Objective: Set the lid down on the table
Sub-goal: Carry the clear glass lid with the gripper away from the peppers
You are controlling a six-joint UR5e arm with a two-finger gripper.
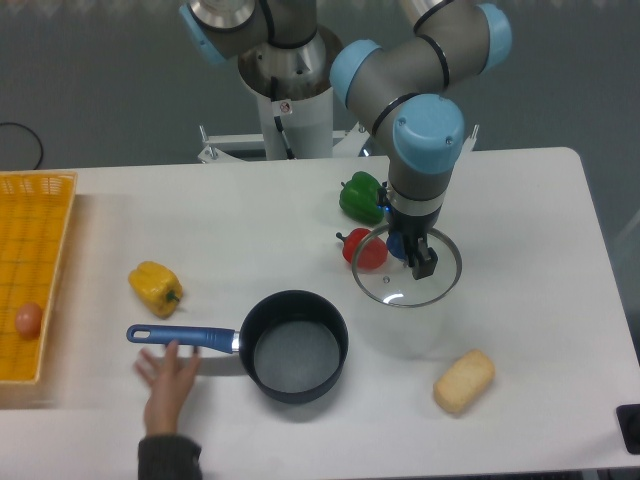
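Lid: round clear glass lid (406, 266) with blue knob, held level above the white table (540, 220), apparently for lowering.
Gripper (411, 250): clamped on knob.
Dark saucepan (294, 345): uncovered nearby.

A clear glass lid (406, 268) with a thin silver rim and blue knob is held right of centre above the white table (520, 210). Green (360, 196), red (364, 249) and yellow (155, 286) peppers dot the frame; a dark saucepan (290, 345) with a blue handle lies lower centre, a pale yellow sponge (464, 381) lower right, a yellow mesh basket (35, 270) at left holding a tan egg (28, 319).
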